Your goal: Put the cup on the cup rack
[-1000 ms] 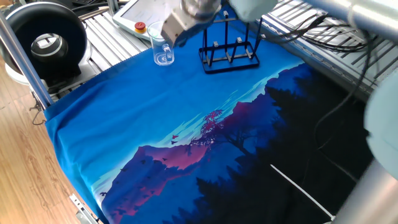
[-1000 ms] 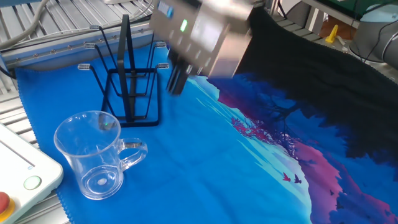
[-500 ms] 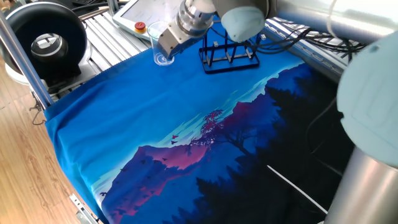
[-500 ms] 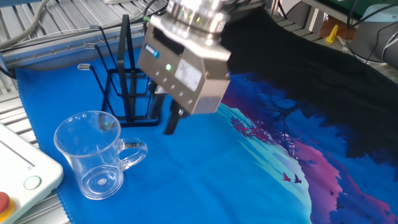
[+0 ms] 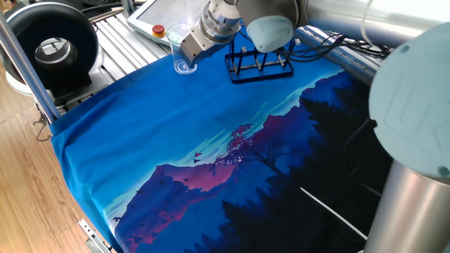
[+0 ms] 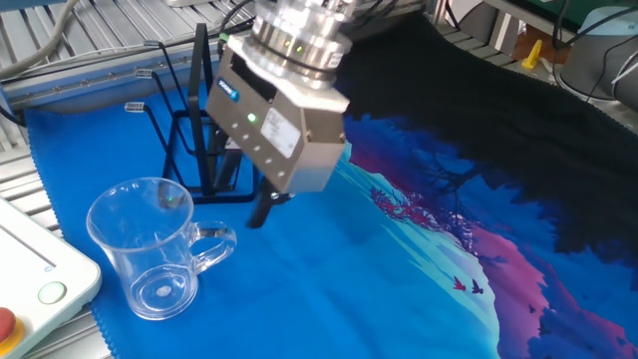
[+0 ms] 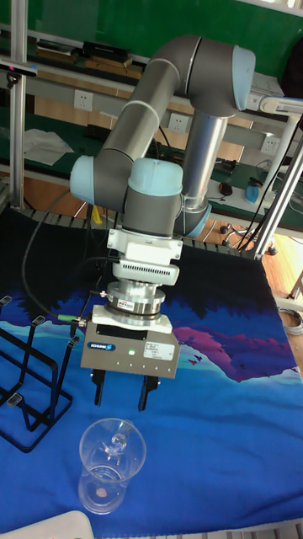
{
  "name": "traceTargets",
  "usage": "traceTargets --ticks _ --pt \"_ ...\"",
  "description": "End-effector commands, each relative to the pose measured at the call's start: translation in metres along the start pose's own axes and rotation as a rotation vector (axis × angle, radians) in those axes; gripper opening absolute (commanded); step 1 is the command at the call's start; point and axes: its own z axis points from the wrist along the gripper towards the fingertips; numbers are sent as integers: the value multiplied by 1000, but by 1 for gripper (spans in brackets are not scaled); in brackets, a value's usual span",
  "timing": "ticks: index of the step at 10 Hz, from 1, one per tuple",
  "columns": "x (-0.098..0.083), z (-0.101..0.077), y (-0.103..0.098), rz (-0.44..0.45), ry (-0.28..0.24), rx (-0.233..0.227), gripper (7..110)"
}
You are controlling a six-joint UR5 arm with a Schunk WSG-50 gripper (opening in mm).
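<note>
The cup [image 6: 150,249] is a clear glass mug standing upright on the blue cloth, its handle toward the gripper; it also shows in the tall fixed view as the cup [image 7: 109,467]. The black wire cup rack [image 6: 204,140] stands just behind it, empty, and appears as the cup rack [image 5: 259,62] and the cup rack [image 7: 29,383]. My gripper [image 7: 122,397] hangs open just above the cloth, beside the cup's handle and apart from it. One dark finger [image 6: 261,207] points down near the rack's base. In one fixed view the gripper partly hides the cup [image 5: 183,63].
A white pendant [image 5: 156,15] with a red button lies on the metal slats behind the cup, seen also as the pendant [image 6: 30,289]. A black round device [image 5: 49,43] stands at the far left. The patterned cloth [image 5: 232,161] covers the table.
The gripper has come down and moved toward the cup, from above the rack to just over the cloth. The cup and rack have not moved.
</note>
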Motion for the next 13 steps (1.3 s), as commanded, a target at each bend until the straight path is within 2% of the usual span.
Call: traceTargets --ticks 1,3,5,7,10,11,12,13 --pt "-14 6 -11 25 -16 29 66" --pt "-20 11 -3 40 -7 35 66" --pt "-19 19 7 68 4 3 66" --pt "-21 22 10 64 6 -10 66" --pt "-40 23 21 64 -10 -50 66" --pt "-41 26 23 72 -7 -50 66" --pt "-41 30 24 71 -3 -46 44" --pt "-39 35 23 64 5 -42 44"
